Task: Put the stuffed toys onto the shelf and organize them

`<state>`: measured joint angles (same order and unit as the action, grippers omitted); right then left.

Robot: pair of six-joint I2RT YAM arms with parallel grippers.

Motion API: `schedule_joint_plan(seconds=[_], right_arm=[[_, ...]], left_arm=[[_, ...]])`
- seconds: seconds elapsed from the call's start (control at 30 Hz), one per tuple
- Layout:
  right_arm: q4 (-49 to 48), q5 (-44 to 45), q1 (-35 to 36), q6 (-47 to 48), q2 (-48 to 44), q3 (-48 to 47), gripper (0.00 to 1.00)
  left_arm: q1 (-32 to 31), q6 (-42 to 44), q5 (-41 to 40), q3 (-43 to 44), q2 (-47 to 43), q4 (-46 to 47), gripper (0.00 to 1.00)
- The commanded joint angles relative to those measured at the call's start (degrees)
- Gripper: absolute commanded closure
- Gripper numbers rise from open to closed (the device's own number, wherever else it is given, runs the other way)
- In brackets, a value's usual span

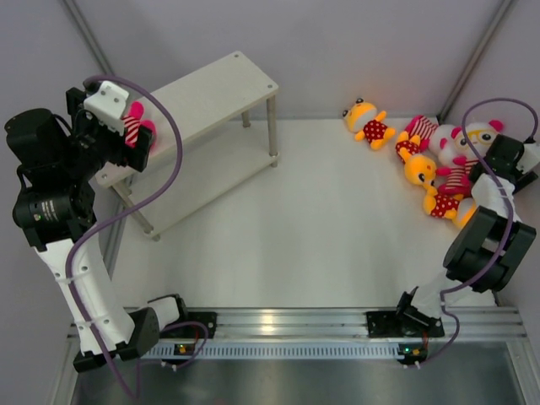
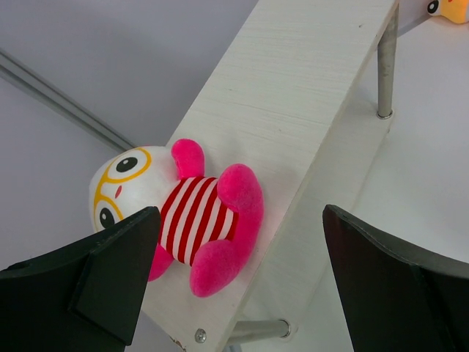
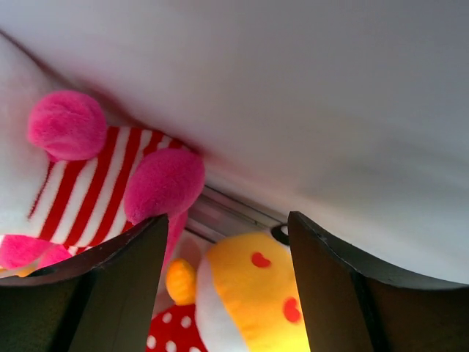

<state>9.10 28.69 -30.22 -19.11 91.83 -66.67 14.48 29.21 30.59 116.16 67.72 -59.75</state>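
Note:
A larger striped toy [image 2: 198, 216] with a white head, yellow glasses and pink limbs lies on its back at the near end of the shelf's top board [image 2: 293, 95]. My left gripper [image 2: 240, 220] is open just above it, one finger on each side, not touching it. From above, the toy [image 1: 133, 126] shows beside the left gripper [image 1: 142, 142] at the shelf's [image 1: 202, 89] left end. My right gripper [image 3: 227, 220] is open over the toy pile, with a small yellow toy [image 3: 253, 293] between its fingers and a striped toy [image 3: 88, 187] to the left.
Several toys lie at the back right by the wall: a yellow one [image 1: 369, 121] apart, and striped [image 1: 419, 131] and yellow [image 1: 419, 169] ones heaped beside the right gripper [image 1: 496, 160]. The shelf's lower board [image 1: 211, 181] is bare. Frame posts stand in both back corners.

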Motion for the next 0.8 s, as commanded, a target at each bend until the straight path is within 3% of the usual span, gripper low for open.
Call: schedule_joint_plan(seconds=[0.0, 0.2, 0.33, 0.4, 0.6, 0.7, 0.73, 0.77], right_arm=[[-3.74, -4.43, -0.11, -0.31, 3.34, -5.22, 0.32], [-8.48, -10.67, -0.11, -0.40, 2.83, -3.38, 0.28], [-7.53, -12.68, -0.11, 1.18, 4.93, -6.53, 0.20], [-7.00, -12.26, -0.11, 0.66, 5.81, -7.67, 0.22], [-1.73, -6.47, -0.11, -1.71, 9.06, -10.05, 0.48], [0.21, -4.86, -0.54, -1.89, 10.99, -11.37, 0.80], [0.74, -5.22, -0.72, -1.80, 11.17, -11.72, 1.00], [1.18, -5.66, -1.07, -1.72, 10.91, -12.07, 1.00]], left_arm=[[0.20, 0.76, -0.44, 1.00, -0.84, -0.20, 0.02], [0.37, 1.02, -0.18, 0.91, -0.75, -0.20, 0.02], [0.29, 1.37, 0.09, 0.65, -0.93, -0.28, 0.02], [0.37, 1.72, 0.00, 0.56, -0.84, -0.46, 0.02], [0.46, 2.07, 0.09, 0.65, -1.01, -0.72, 0.02], [0.46, 1.99, 0.17, 0.56, -1.10, -0.81, 0.02], [0.46, 1.99, 0.61, 0.47, -1.10, -0.90, 0.02], [0.46, 1.99, 0.87, 0.39, -1.10, -0.99, 0.02]])
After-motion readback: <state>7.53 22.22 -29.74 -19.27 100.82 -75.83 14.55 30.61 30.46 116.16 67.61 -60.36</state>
